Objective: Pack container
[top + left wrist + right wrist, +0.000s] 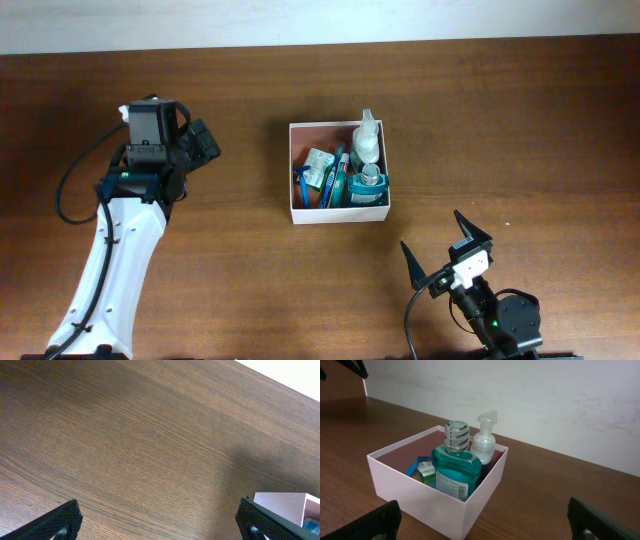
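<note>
The container point(296, 213) is a square white-walled box with a reddish-brown inside, at the table's middle. It holds a teal mouthwash bottle point(367, 186), a clear pump bottle point(367, 139), a green-and-white packet point(319, 166) and blue items point(335, 183). The right wrist view shows the container point(410, 492) with the mouthwash bottle point(456, 471) and pump bottle point(483, 444) upright inside. My left gripper point(203, 147) is open and empty, left of the container; its wrist view point(160, 522) shows bare wood and a container corner point(285, 506). My right gripper point(445, 250) is open and empty near the front edge.
The brown wooden table point(520, 130) fills the view, with a pale wall strip point(300, 20) along the far edge. Black cables point(70, 185) loop beside the left arm.
</note>
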You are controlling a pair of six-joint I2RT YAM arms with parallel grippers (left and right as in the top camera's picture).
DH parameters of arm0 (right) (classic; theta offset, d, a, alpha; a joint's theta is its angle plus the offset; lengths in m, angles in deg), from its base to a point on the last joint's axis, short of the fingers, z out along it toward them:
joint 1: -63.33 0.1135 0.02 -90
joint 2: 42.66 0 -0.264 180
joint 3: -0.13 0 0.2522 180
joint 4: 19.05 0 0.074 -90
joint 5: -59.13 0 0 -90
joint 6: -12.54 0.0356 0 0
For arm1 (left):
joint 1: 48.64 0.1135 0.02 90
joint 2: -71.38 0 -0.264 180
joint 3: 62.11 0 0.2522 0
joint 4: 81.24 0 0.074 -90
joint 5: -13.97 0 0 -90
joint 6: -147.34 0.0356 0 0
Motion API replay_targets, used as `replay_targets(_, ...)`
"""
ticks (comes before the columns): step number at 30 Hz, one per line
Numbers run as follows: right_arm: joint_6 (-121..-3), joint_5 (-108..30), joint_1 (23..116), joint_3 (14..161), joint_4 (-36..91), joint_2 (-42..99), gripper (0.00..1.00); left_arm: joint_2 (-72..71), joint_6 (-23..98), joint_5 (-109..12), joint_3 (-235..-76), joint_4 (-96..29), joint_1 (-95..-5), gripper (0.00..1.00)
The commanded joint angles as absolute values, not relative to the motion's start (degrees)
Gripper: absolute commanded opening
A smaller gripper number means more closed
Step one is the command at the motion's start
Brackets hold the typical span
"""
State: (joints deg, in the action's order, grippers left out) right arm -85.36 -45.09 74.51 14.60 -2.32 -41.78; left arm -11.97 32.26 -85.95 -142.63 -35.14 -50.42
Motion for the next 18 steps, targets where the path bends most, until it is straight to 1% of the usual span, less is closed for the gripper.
replay_targets(1,-85.60,-44.37,74.18,14.21,-2.08,-42.48,0.99,-11.32,32.79,-85.97,-143.22,-34.62,-50.34,1.00)
replay_targets(7,-85.60,-44.37,74.18,14.21,-2.08,-42.48,0.99,-11.01,32.81,-86.82,-143.18,-32.89,-50.36,0.99)
replay_targets(10,-85.62,-44.35,74.18,14.21,-2.08,-42.48,0.99,-8.37,32.83,-86.84,-143.16,-32.83,-50.38,0.99)
replay_targets(13,-85.60,-44.37,74.18,14.21,-2.08,-42.48,0.99,-2.70,35.10,-87.02,-142.79,-32.65,-50.84,0.99)
replay_targets(18,-85.60,-44.35,74.18,14.21,-2.08,-42.48,0.99,11.31,37.73,-87.00,-141.43,-29.94,-52.02,0.99)
